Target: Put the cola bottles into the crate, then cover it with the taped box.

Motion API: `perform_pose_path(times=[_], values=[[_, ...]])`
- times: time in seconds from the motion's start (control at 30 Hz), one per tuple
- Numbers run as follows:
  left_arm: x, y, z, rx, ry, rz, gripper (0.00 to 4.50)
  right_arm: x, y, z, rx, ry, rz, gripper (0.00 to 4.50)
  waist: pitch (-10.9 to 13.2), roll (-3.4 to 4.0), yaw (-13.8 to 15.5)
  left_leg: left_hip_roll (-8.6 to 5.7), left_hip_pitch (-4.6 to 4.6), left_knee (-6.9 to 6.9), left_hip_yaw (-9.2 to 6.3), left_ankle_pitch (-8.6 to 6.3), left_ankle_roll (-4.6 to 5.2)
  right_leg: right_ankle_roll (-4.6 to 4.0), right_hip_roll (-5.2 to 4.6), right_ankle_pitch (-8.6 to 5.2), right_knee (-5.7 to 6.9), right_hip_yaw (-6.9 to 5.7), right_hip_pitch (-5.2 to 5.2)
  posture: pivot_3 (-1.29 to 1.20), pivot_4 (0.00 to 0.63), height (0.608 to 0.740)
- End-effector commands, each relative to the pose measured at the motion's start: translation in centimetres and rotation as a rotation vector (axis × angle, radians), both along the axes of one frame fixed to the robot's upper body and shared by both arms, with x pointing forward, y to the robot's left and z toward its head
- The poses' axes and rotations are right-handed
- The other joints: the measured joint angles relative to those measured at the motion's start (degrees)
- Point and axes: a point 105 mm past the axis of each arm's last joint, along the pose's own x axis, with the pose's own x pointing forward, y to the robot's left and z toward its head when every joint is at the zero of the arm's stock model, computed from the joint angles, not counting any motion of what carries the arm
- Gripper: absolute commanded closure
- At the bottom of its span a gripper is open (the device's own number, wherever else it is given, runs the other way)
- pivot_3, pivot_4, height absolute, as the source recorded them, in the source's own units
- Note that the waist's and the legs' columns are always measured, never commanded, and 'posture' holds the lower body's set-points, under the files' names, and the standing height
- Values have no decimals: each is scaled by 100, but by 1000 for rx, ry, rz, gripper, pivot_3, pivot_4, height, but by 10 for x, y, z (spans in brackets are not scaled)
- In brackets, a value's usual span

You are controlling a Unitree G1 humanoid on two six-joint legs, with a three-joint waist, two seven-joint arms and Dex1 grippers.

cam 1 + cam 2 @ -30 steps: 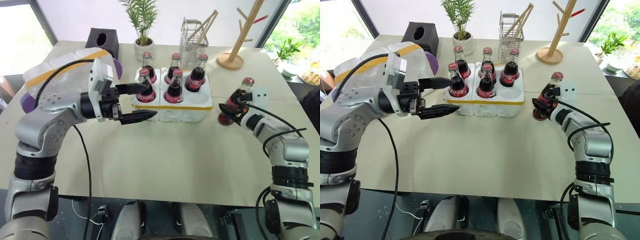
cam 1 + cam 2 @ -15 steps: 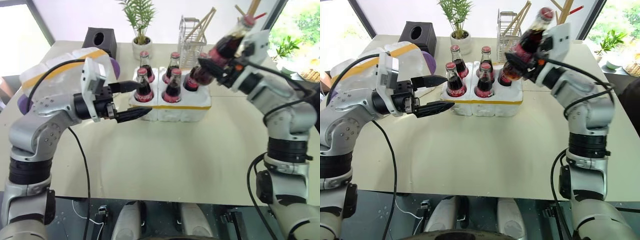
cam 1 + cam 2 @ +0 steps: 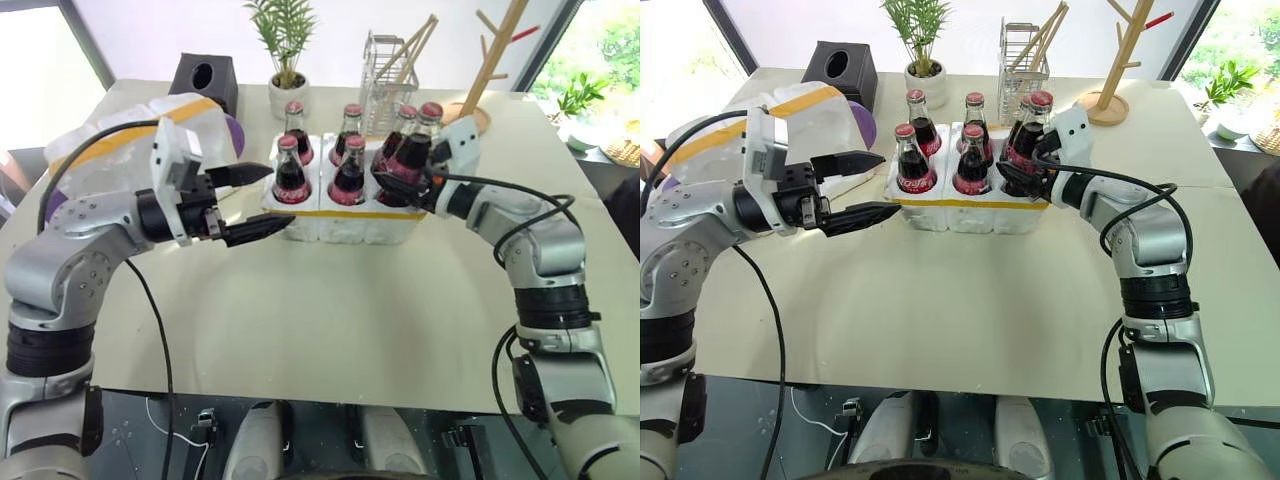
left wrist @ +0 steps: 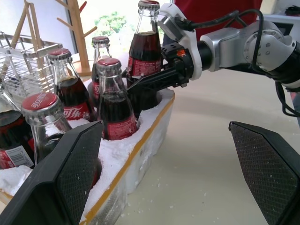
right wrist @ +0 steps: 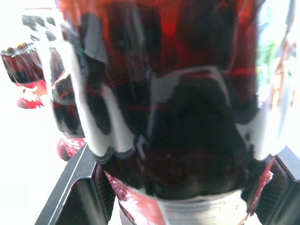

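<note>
Now the right claw (image 3: 1025,182) is pinching a cola bottle (image 3: 1030,135) by its lower body, holding it upright at the crate's (image 3: 970,205) right front corner. The left wrist view shows the bottle's base at about the level of the foam's top, though whether it sits in the well cannot be told. Five other cola bottles (image 3: 908,160) stand in the crate's wells, three along the far row and two in the near row. The crate, a low white foam block with a thin yellow tape line, sits on the pale surface (image 3: 970,300).

To the crate's left, the left claw (image 3: 865,187) hangs level above the surface with its two black fingers (image 4: 70,173) spread wide and nothing between them, its tips just short of the crate's left end. Behind that arm lies the taped box (image 3: 815,110), white foam with a broad yellow band, resting on the surface left of the crate. Farther back stand a black tissue box (image 3: 840,70), a potted plant (image 3: 923,60), a wire rack (image 3: 1025,60) and a wooden stand (image 3: 1110,90).
</note>
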Motion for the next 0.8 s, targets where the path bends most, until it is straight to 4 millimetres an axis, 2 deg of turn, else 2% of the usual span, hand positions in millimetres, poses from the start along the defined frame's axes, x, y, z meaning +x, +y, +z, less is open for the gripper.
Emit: perform_pose_path(times=[0.03, 0.23, 0.27, 0.33, 0.43, 0.57, 0.7, 0.73, 0.8], values=[[-2, 2, 11, -8, -54, 2, 0, -3, -8, 28, 6, -100, -17, 1606, 0, 0, 11, -1, 0, 0, 0, 0, 0, 0, 0, 0, 0, 0, 0, 0, 150, 740], [0, -1, 11, -7, -52, -12, 0, 10, -1, -6, -21, 6, -29, 1606, 0, 0, -1, -1, 1, 0, 0, 0, 0, 0, 1, 0, 0, 0, 1, 0, 150, 740], [0, -1, 11, -6, -51, -14, 0, 12, -1, -8, -19, 13, -36, 540, -1, -1, -3, -1, 1, 0, 0, 0, 0, 0, 1, 0, 0, 0, 1, 0, 150, 740], [1, 0, 10, 1, -50, -15, 0, 15, 0, -7, -24, 1, -40, 41, -3, -4, -19, -1, 8, 1, 0, 0, 0, 0, 2, 0, 0, 0, 9, 0, 150, 740], [1, 4, 11, 10, -52, 1, 0, 11, 0, 7, 8, -29, -16, 41, -3, -3, -17, 0, 11, 1, -1, 1, -1, 0, 2, 0, 1, 0, 9, 0, 150, 740], [-3, 16, 14, 16, -55, 51, 0, -9, -8, 37, 55, -66, 80, 41, -2, -2, -6, 0, 8, 0, -1, 0, -1, 0, 0, 0, 0, 0, 8, 0, 150, 740], [-16, 52, 21, 78, -62, 158, 0, -52, -20, 73, -24, -150, 277, 41, 3, 2, -3, 1, 1, -3, -2, -1, 2, 0, -7, 0, -5, -1, 0, 0, 150, 740], [-21, 68, 22, 110, -56, 203, 0, -65, -23, 81, -74, -180, 328, 41, 3, 1, -4, 4, 1, -3, -3, -2, 2, 0, -7, 0, -8, -2, 1, 0, 150, 740], [-28, 84, 24, 150, -49, 250, 0, -81, -25, 88, -137, -206, 387, 41, 3, 1, -19, 8, 3, -8, -2, -2, 3, -2, -7, -1, -10, -2, 1, 0, 150, 740]])
